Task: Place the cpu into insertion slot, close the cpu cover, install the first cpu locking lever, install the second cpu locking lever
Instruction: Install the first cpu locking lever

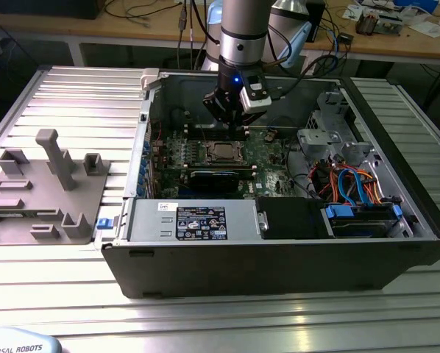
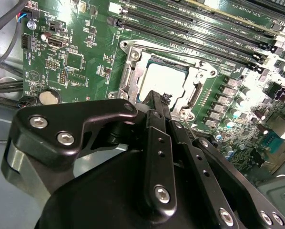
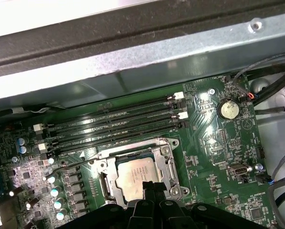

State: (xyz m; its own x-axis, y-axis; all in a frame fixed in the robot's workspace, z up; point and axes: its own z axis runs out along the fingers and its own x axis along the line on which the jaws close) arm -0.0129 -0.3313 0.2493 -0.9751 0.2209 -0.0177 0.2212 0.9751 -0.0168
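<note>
**Observer:** Where did the arm stand?

**Recorder:** It hung over the open computer case [image 1: 279,265]. The gripper [image 1: 232,119] was low over the green motherboard [image 1: 271,151], toward the far side of the case.

**Observer:** And the fingers?

**Recorder:** Pressed together. In both wrist views the black fingertips [image 3: 146,188] met along a narrow seam, poised over one edge of the socket.

**Observer:** The chip?

**Recorder:** The cpu [image 3: 134,172] lay flat in the insertion slot [image 3: 100,164], its dull silver top facing up.

**Observer:** Was the plate up or down?

**Recorder:** Down. The cpu cover [image 3: 168,162] lay over the chip, with its frame around the edges and the metal top showing through the window.

**Observer:** Any levers noted?

**Recorder:** One thin wire lever [image 3: 71,164] ran out from a corner of the socket toward a row of small capacitors [image 3: 54,191]. Whether it was latched could not be told.

**Observer:** What lay around the socket?

**Recorder:** Long black memory slots [image 3: 114,124] sat between the socket and the grey case wall. A coin cell [image 3: 228,109] sat farther along the board.

**Observer:** And outside the board?

**Recorder:** A labelled power supply [image 1: 198,220] sat along the near side of the case. Blue and orange cables [image 1: 352,184] were bundled at the exterior view's right. A grey fixture plate [image 1: 43,195] rested on the ribbed table [image 1: 205,323] at the exterior view's left, right beside the case
</note>
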